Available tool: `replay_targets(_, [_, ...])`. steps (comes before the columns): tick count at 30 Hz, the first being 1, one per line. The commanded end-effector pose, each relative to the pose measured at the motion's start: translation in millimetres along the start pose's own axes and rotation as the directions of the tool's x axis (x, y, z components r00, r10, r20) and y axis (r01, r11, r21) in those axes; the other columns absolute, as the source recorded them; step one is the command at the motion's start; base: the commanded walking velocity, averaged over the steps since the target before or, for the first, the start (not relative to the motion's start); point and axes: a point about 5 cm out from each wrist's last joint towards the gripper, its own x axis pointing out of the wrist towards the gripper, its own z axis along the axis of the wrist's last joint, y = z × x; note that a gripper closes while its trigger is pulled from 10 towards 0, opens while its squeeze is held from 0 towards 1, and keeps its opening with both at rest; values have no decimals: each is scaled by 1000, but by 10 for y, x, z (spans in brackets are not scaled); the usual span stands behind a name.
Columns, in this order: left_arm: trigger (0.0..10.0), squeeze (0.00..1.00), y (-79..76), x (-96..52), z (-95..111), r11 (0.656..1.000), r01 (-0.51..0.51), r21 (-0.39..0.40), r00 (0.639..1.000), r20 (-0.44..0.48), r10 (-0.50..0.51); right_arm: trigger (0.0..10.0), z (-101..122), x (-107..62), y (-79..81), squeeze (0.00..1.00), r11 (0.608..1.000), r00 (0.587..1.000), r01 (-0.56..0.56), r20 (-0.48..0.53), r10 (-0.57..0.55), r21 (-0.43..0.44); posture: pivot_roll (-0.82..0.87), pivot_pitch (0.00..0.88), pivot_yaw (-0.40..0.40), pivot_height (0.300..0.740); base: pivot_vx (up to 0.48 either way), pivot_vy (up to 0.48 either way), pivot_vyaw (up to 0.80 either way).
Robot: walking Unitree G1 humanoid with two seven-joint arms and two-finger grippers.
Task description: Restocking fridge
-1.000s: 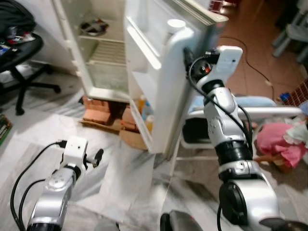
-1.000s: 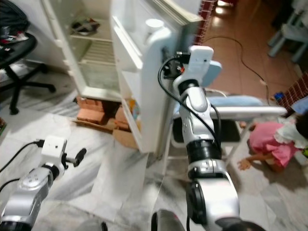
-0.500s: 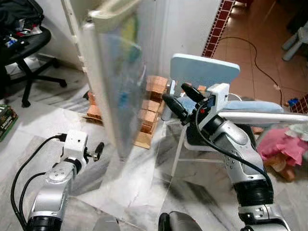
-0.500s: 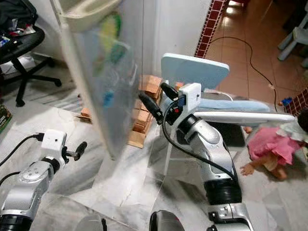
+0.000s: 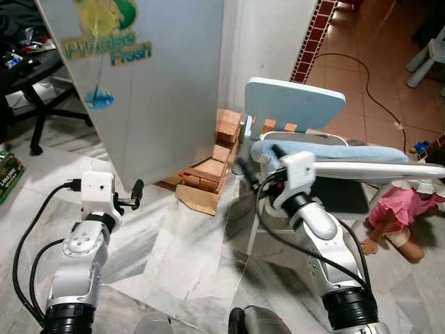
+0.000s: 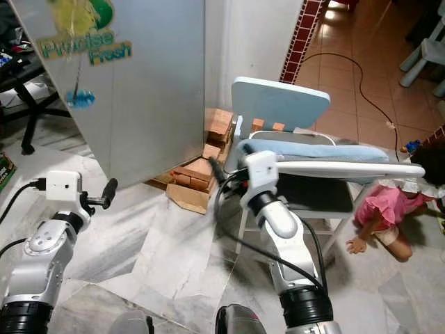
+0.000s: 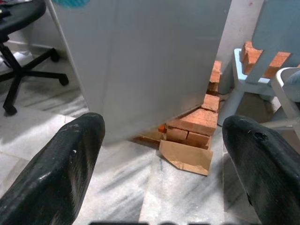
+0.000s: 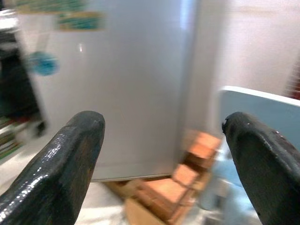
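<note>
The fridge door (image 5: 153,90) stood partly open at upper left; left gripper (image 7: 164,154) and right gripper (image 8: 164,150) both gaped wide, empty.

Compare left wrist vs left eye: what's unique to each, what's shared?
Left wrist alone: a close look along the open left gripper fingers. Left eye alone: the "Precise Fresh" sticker, the right gripper held near the pale blue chair, a person on the floor. Shared: the partly open fridge door, the bricks under it, the cardboard, the office chair.
</note>
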Motion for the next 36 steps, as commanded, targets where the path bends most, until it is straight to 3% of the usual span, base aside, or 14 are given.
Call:
replay_targets(1, [10000,0,-6,-2,-20,1000,4,4,1000,-8,-3,10000,-23,-39,-82,0,998,998,60,-6,-60,-2,44,65,-38,740,0,0,0])
replay_targets(3, [10000,0,-17,6,-29,1000,9,2,1000,-9,-8,10000,-13,-37,-126,0,995,995,99,2,-99,-14,37,56,-37,740,0,0,0])
replay_targets(5, [10000,0,-66,35,-22,999,40,8,999,0,-40,10000,-15,-13,-272,0,978,979,204,-12,-204,-32,33,48,-38,740,0,0,0])
replay_targets(13, [10000,0,-108,61,-22,999,50,-2,999,0,-50,10000,-3,41,-351,0,970,971,238,-11,-239,-50,32,37,-43,740,0,0,-300])
replay_targets(36, [10000,0,-171,65,-41,996,86,-7,996,-6,-86,10000,-45,47,-337,0,963,965,261,-14,-263,-65,23,43,-46,740,0,150,-800])
